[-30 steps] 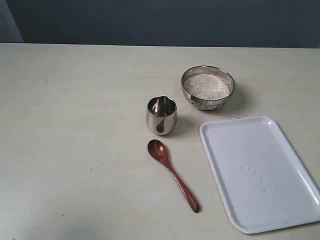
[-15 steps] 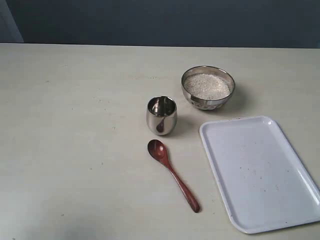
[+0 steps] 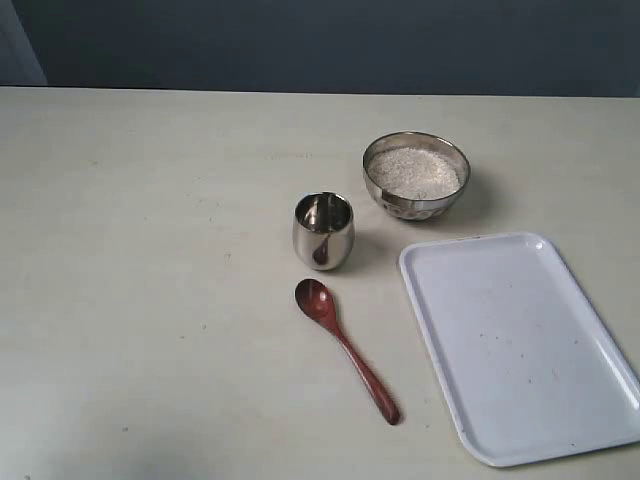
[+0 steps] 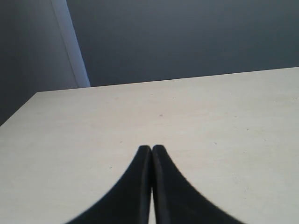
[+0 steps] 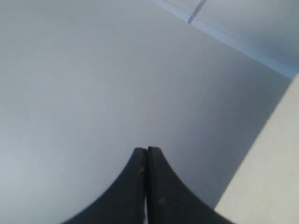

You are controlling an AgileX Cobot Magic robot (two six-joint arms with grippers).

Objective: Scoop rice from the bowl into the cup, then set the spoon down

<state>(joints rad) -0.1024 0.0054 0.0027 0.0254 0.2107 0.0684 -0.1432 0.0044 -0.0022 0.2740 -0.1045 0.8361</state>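
Observation:
A round steel bowl (image 3: 416, 175) stands right of the table's middle, filled with white rice (image 3: 414, 172). A small steel cup (image 3: 323, 231) stands upright to its front left. The reddish-brown wooden spoon (image 3: 345, 347) lies flat on the table in front of the cup, head toward the cup, handle pointing to the front right. Neither arm shows in the exterior view. My left gripper (image 4: 151, 147) is shut and empty over bare tabletop. My right gripper (image 5: 146, 149) is shut and empty, facing a grey wall beyond a table corner.
A white rectangular tray (image 3: 520, 340) lies at the front right, just right of the spoon and in front of the bowl. A dark wall (image 3: 320, 40) runs behind the table's far edge.

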